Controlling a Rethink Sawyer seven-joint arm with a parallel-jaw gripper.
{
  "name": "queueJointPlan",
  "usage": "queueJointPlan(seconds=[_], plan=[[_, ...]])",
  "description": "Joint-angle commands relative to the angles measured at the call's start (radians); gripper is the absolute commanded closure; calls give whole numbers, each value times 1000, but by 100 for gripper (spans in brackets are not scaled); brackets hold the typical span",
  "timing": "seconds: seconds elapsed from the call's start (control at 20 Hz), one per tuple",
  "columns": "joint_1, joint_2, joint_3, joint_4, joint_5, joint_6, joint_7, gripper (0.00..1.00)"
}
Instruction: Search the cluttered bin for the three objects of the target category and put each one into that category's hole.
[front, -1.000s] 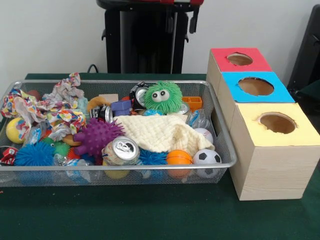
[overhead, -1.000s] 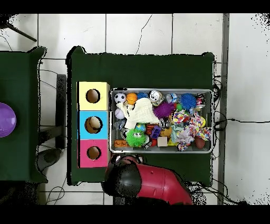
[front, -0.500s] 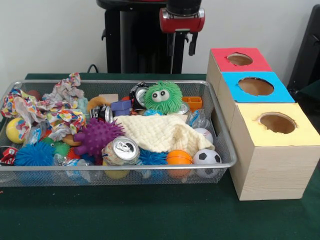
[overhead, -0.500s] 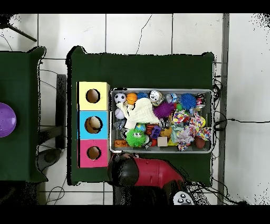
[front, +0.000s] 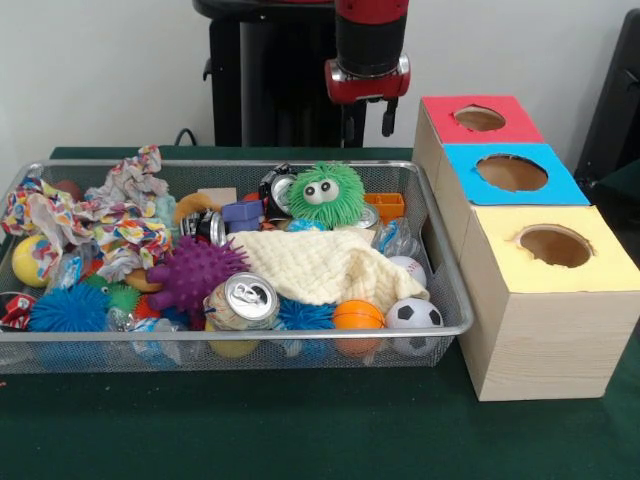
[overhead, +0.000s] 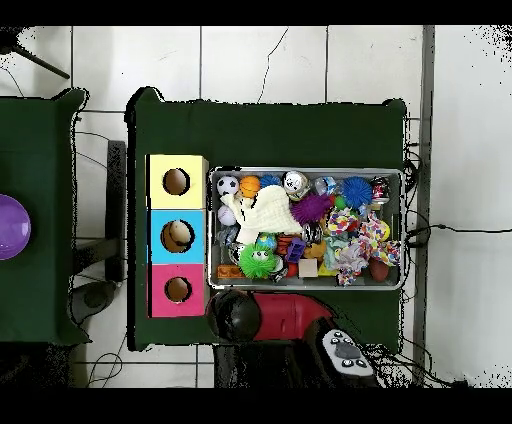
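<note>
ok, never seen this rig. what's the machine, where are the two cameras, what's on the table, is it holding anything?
It is a single red and black robot arm with a grasping tool at its end. One picture looks across the table at the robot; the other looks straight down, with the arm's base at the bottom. On the green cloth table sits a wire mesh bin crammed with toys: a fuzzy green ball with eyes, a purple spiky ball, a cream knitted cloth, a crushed drink can, a small soccer ball. Beside it stand three wooden boxes with holes, topped red, blue and yellow. The tool hangs above the bin's far edge; I see nothing in it, though its tips are hard to make out.
</note>
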Motion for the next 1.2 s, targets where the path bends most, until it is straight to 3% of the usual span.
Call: queueJointPlan(seconds=[0.05, 0.8, 1.2], plan=[[-60, 134, 105, -189, -77, -46, -20, 0], [-164, 209, 193, -349, -188, 91, -117, 0], [-208, 198, 233, -348, -244, 144, -133, 0]])
